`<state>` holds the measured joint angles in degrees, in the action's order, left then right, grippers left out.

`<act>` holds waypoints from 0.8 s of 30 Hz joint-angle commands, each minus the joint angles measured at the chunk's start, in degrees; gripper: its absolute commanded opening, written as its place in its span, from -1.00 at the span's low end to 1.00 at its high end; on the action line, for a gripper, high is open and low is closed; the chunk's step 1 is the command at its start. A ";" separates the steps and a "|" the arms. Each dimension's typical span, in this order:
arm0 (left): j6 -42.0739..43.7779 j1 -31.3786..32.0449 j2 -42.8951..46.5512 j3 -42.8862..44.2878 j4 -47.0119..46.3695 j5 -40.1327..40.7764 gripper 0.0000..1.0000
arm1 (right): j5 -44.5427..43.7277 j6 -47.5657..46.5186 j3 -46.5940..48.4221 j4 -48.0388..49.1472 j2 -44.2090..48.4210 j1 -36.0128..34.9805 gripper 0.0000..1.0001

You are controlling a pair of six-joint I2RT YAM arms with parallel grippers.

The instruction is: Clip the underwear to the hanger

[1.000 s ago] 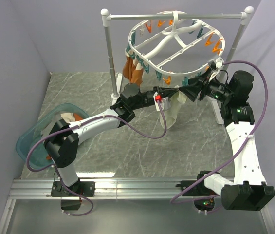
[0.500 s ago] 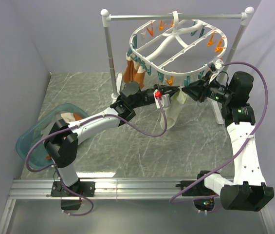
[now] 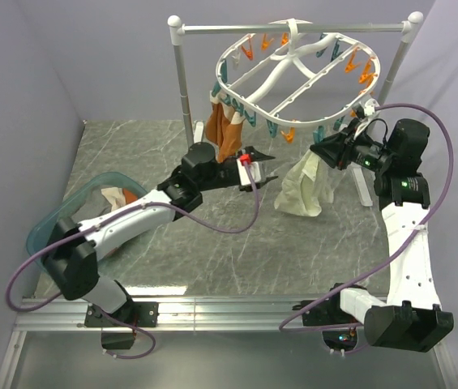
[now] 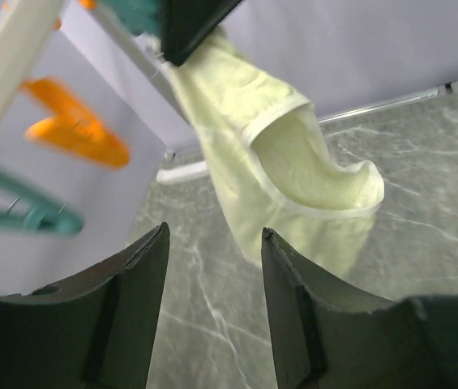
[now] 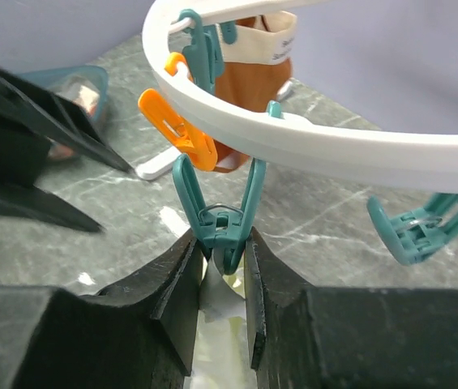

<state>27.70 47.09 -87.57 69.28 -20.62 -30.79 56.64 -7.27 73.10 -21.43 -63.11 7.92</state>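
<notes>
Now, right claw (image 5: 224,258) tight on a teal clip (image 5: 222,231) above the underwear (image 4: 285,178) — left claw (image 4: 214,243) agape, empty.

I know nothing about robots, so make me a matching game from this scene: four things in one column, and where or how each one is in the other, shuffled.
Things:
1. underwear
2. left gripper
3. right gripper
4. basket

Places or states:
A. on the table, far left
B. open, holding nothing
C. hanging below the hanger rim
D. closed on a teal clip

Pairs: 1-C, 2-B, 3-D, 4-A
</notes>
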 commanded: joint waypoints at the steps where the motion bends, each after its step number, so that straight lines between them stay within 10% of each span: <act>1: -7.73 -1.82 5.30 -1.50 5.76 -0.68 0.09 | 0.75 -3.88 3.19 -1.77 0.09 1.83 -0.47; 13: -18.21 -4.55 6.71 -8.18 4.02 -2.79 0.18 | -1.62 -7.33 4.16 -6.78 1.67 3.68 0.17; 24: -21.02 -4.73 10.83 -11.00 5.33 -1.29 0.30 | -3.55 -5.39 0.38 -9.68 8.87 3.68 0.18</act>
<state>9.58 42.57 -80.86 59.13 -14.15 -31.66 54.22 -13.65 74.91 -30.04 -58.06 11.25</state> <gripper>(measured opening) 0.645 0.598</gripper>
